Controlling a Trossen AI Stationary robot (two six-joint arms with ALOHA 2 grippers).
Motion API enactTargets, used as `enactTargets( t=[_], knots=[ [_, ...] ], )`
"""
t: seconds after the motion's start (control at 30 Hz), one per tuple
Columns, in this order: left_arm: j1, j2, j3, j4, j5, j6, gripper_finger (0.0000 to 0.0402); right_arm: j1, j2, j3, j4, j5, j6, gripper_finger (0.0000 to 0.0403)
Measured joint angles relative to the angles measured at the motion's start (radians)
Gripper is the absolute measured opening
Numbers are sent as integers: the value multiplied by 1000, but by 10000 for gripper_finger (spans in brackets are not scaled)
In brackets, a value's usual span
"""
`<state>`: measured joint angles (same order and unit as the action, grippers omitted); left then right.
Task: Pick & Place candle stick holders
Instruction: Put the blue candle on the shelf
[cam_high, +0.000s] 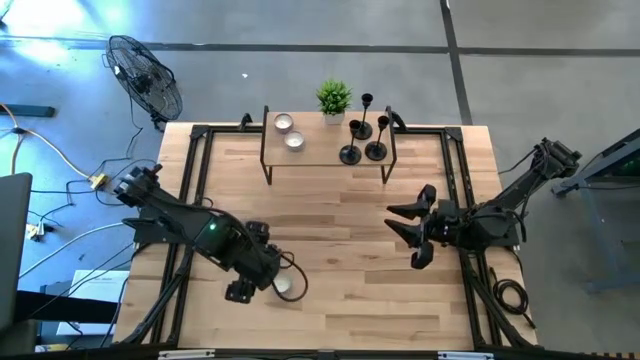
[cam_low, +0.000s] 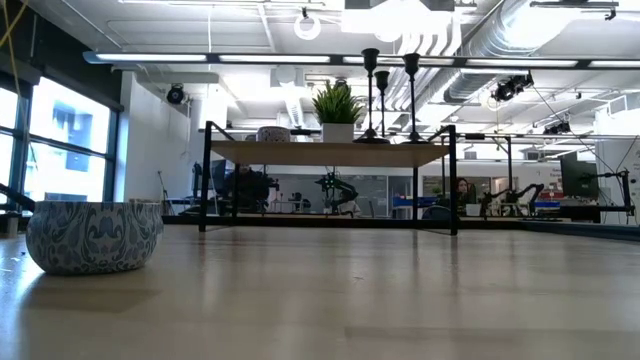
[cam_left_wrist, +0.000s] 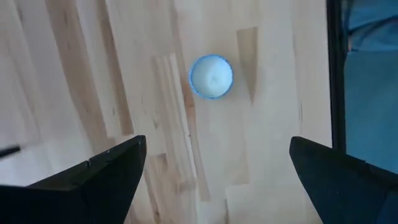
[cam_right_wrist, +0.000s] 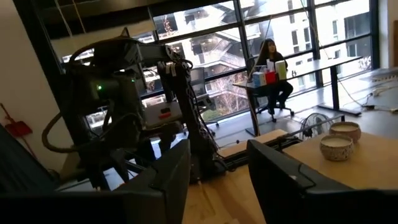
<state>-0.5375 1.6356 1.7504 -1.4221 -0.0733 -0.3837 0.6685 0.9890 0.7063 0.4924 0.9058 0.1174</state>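
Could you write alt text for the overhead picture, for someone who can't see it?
Seen from above, a wooden table holds a small raised shelf at its far edge, carrying three black candle stick holders, a potted plant and two small bowls. The left tool hangs over a small blue-and-white bowl near the front; the right tool hovers open, holding nothing.

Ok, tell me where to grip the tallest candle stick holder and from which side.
Grip the tallest candle stick holder by its slim upright stem, coming level from the open table side. The potted plant stands beside it, and its flared base looks too wide for the fingers.
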Motion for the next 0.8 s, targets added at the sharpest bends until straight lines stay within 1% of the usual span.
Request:
enactTargets(
  t=[0.07, 0.17, 0.37, 0.47, 0.53, 0.6, 0.67, 0.73, 0.8],
  knots=[
    [0, 0, 0, 20, 3, 30, 388, 0, 0, 0, 0, -1, 16, 151],
    [0, 0, 1, 68, 2, 17, 388, 0, 0, 0, 0, -31, 37, 151],
    [0, 0, 1, 194, 3, -84, 388, 0, 0, 0, -2, -123, 39, 149],
    [0, 0, 1, 261, 8, -175, 388, 0, 0, 0, -2, -153, 16, 150],
    [1, 0, 1, 291, 35, -230, 388, 0, 0, 0, -2, -169, 10, 149],
    [0, 1, 1, 297, 64, -284, 388, 0, 0, 0, -2, -185, 9, 147],
    [0, 13, 2, 292, 63, -325, 388, 0, 0, 0, -3, -204, 1, 146],
    [0, 29, 1, 284, 60, -344, 388, 0, 0, 0, -6, -227, -3, 145],
    [0, 47, 1, 292, 84, -355, 388, 0, 0, 0, -9, -236, -3, 145]
  ],
)
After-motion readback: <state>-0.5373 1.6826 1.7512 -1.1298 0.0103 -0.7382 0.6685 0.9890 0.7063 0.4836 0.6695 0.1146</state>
